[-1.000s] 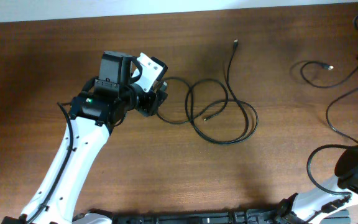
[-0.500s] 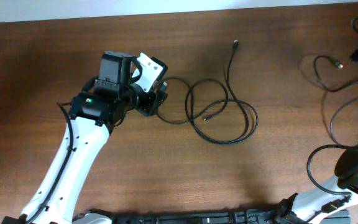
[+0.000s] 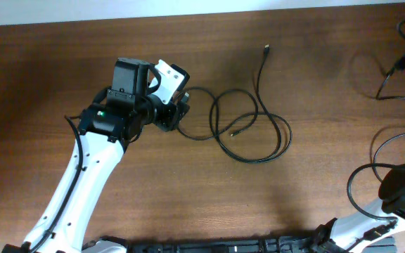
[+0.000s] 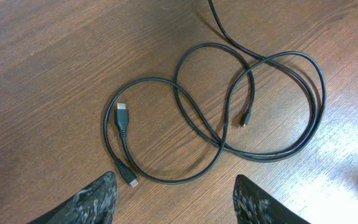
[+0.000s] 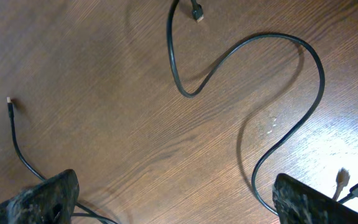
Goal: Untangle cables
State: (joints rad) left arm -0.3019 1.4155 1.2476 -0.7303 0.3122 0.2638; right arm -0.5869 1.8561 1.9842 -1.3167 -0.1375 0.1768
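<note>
While the looped cable (image 3: pixel 288 140) is lying mid-desk, it is crossing over itself in several overlapping loops, with one end running up to a small plug (image 3: pixel 266 48) well apart from the knot. Left wrist view: a silver-tipped plug (image 4: pixel 123 119) is sitting inside the leftmost loop, a smaller black plug (image 4: pixel 128 177) is lying just beside one finger, and a tiny connector tip (image 4: pixel 243 122) is resting inside the middle loop. The left pincer (image 4: pixel 174 186) is hanging over that left end, fingers (image 4: pixel 98 199) partly open, nothing pinched between them. The second cable (image 5: pixel 185 92) is snaking across the far right of the desk (image 3: pixel 315 211), making a U-bend then a wide S-curve, its dark plug (image 5: pixel 196 14) pointing away near the top of the right wrist view. The right pincer (image 5: pixel 179 196) is sitting above it with fingers (image 5: pixel 45 196) spread far apart, gripping nothing. A thin cord (image 5: pixel 14 137) with a light tip is running toward the finger on that side; one small connector is showing by the other. Can't tell if those belong to the second cable.
</note>
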